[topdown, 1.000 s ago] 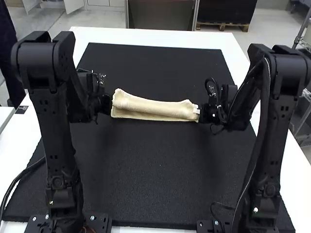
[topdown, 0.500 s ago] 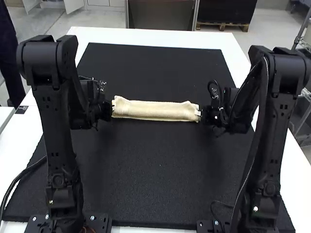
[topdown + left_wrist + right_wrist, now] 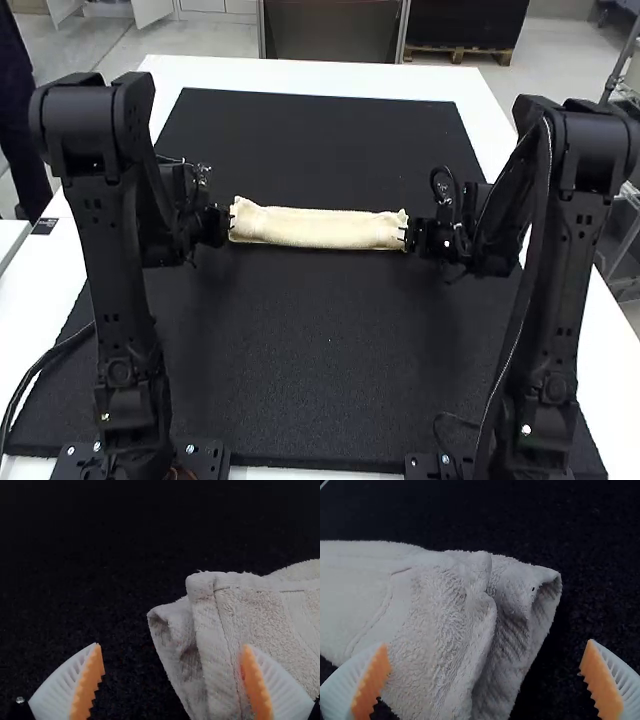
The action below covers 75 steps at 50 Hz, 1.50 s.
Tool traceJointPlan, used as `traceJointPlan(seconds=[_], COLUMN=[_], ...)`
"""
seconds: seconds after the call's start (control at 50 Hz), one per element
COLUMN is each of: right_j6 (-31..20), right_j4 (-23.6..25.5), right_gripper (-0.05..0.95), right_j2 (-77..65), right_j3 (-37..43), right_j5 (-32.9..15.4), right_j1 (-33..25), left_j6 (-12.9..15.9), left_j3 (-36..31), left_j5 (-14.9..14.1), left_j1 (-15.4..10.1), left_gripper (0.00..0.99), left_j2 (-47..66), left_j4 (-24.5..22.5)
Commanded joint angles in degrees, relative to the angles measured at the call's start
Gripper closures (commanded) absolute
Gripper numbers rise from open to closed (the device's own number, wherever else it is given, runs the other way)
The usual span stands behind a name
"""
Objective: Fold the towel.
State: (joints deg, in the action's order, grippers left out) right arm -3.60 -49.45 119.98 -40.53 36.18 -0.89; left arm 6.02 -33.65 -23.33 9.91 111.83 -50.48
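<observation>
Where black mat (image 3: 330, 360) tops white table (image 3: 190, 72), left tool (image 3: 228, 225), right tool (image 3: 408, 237) gape beside towel (image 3: 320, 229).

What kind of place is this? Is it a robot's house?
It's probably a robot lab or workshop, where robots practise jobs. You can tell from the left arm and right arm, the big black mat on a white table, and the towel between them.

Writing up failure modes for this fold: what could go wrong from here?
The white, ribbed, orange-padded left claw and matching right claw are open at the ends of the narrow, folded cream towel; closing might catch only some layers.
Layers gape at the right claw's end, so lifting could open the fold.
Left-end edges look staggered; the result may be uneven.
</observation>
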Motion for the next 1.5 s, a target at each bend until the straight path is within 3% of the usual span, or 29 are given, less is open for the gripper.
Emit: traceJointPlan(seconds=[0.0,0.08,0.28,0.78,0.9,1.14,1.24,1.48], right_j6=[0.26,0.26,0.26,0.96,0.96,0.96,0.96,1.84], right_j4=[-0.03,0.06,0.94,1.81,2.17,2.69,2.61,2.43], right_gripper=[0.0,0.0,0.0,0.01,0.16,0.66,0.91,0.92], right_j2=[1.22,1.22,1.22,0.95,0.95,1.22,1.22,0.87], right_j3=[-1.04,-1.65,-2.62,-3.06,-3.15,-3.5,-3.59,-3.85], right_j5=[-1.64,-1.64,-1.64,-1.99,-1.99,-1.91,-1.91,-1.64], right_j1=[-0.43,0.01,1.68,3.7,3.7,3.7,3.61,3.43], left_j6=[0.39,0.39,0.04,0.13,0.22,0.22,0.22,0.22], left_j3=[0.25,0.34,0.51,0.51,0.51,0.51,0.51,0.51], left_j5=[0.57,0.57,0.57,0.48,0.48,0.39,0.39,0.39], left_j1=[0.81,1.07,1.25,1.25,1.25,1.25,1.25,1.25], left_gripper=[0.243,0.138,0.066,0.056,0.056,0.056,0.056,0.056], left_j2=[0.49,0.41,0.49,0.41,0.49,0.49,0.49,0.49], left_j4=[-0.85,-1.38,-2.78,-3.49,-3.22,-3.22,-3.22,-3.22])
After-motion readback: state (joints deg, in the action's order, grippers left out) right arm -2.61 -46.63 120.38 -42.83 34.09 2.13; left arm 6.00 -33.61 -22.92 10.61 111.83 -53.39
